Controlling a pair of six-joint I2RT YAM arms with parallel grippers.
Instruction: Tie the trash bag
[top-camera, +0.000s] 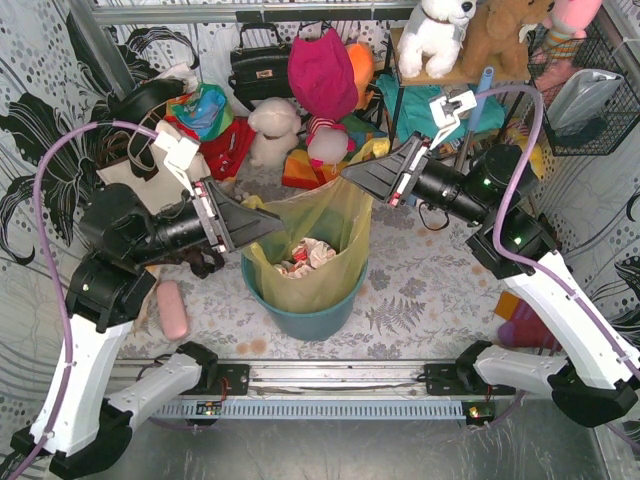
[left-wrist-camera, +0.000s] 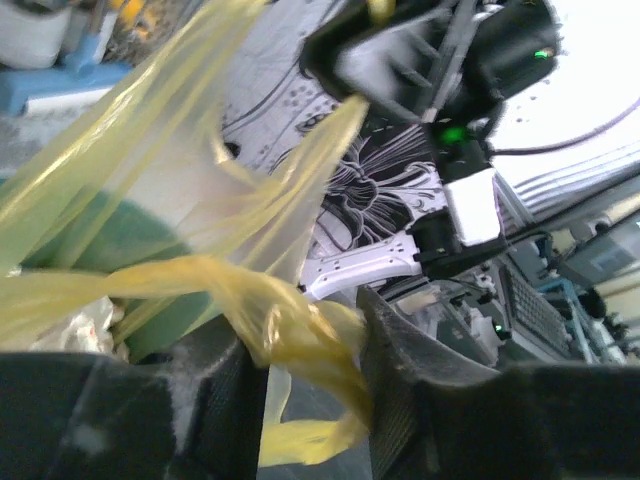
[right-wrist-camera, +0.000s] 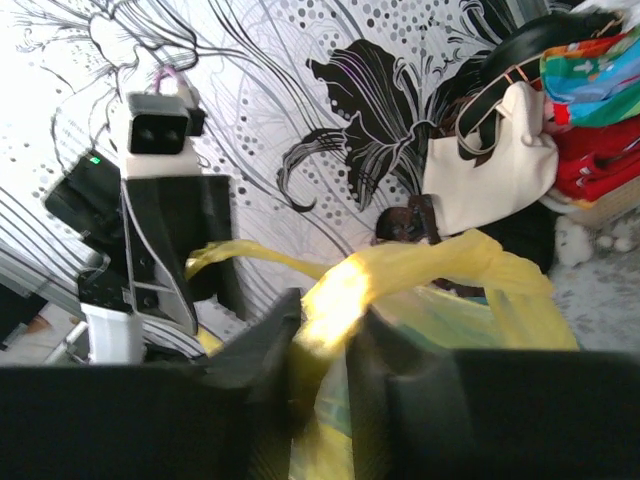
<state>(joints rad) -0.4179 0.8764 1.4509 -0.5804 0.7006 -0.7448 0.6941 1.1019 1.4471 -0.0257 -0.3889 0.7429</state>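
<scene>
— What are your grippers holding?
— My left gripper (top-camera: 272, 222) is pinching a twisted corner of the trash bag (top-camera: 335, 225) over the left rim of the bin (top-camera: 312, 322). My right gripper (top-camera: 352, 173) is clamping the opposite corner above the bin's far side.
— Why apart?
— I'm stretching out two tails for knotting, I judge, while the bag is sitting in the bin.

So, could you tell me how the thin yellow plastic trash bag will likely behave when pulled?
Probably floppy: the thin translucent yellow plastic trash bag bunches into a twisted strand in the left gripper. Likely light, as only crumpled paper shows inside. Its glossy film may slip from the right gripper.
</scene>
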